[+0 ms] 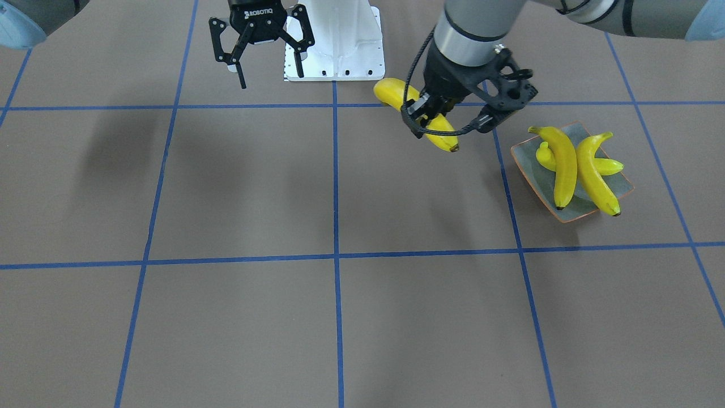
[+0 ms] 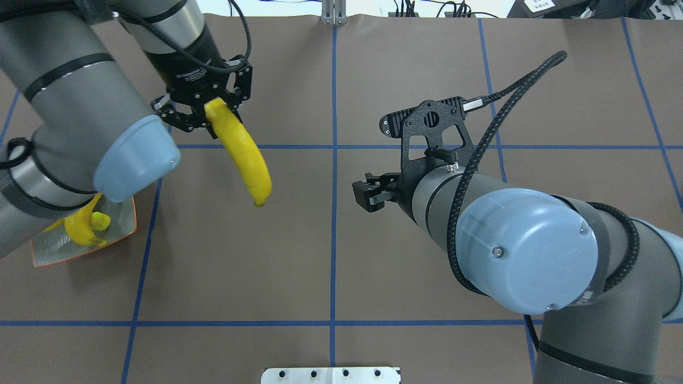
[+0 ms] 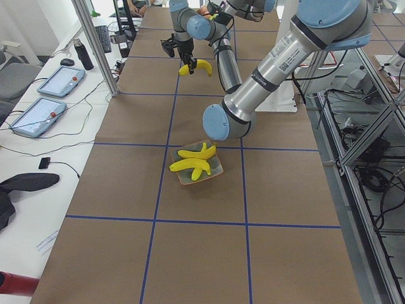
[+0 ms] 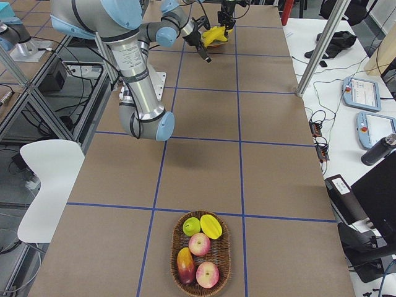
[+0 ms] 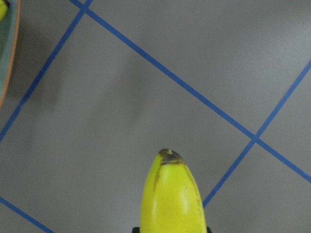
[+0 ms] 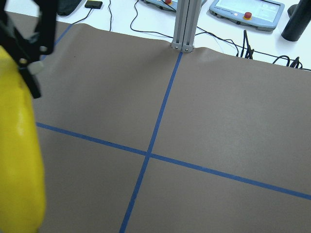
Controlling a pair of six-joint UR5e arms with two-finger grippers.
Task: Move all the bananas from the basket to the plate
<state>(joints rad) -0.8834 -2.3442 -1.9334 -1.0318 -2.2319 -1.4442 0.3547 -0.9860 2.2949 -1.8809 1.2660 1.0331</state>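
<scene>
- My left gripper (image 1: 423, 116) is pinching the last banana (image 1: 391, 92) with the fingers closed tight on it. It is carrying the banana clear of the table, with the dark tip sticking out ahead of the fingers.
- The banana is glossy and much of it is reaching past my fingers, so I judge it could be swivelling or sliding in the grip as I swing across.
- The plate (image 1: 524, 164) is sitting near this gripper, lower and off to its left, not yet under it. Letting go here would be dropping the banana on the table.
- The plate is already carrying three bananas (image 1: 565, 170), crossed over one another, and one is poking past the rim. Setting a fourth on that heap is risking a roll-off or a knock that pushes one out.
- My right gripper (image 1: 272, 79) is hanging wide open and empty, well apart from the plate.
- The basket (image 4: 174, 253) is lying far from both grippers, at the table's end on my right. It is holding five other fruits (image 4: 199, 244), and I am seeing no banana in it.
</scene>
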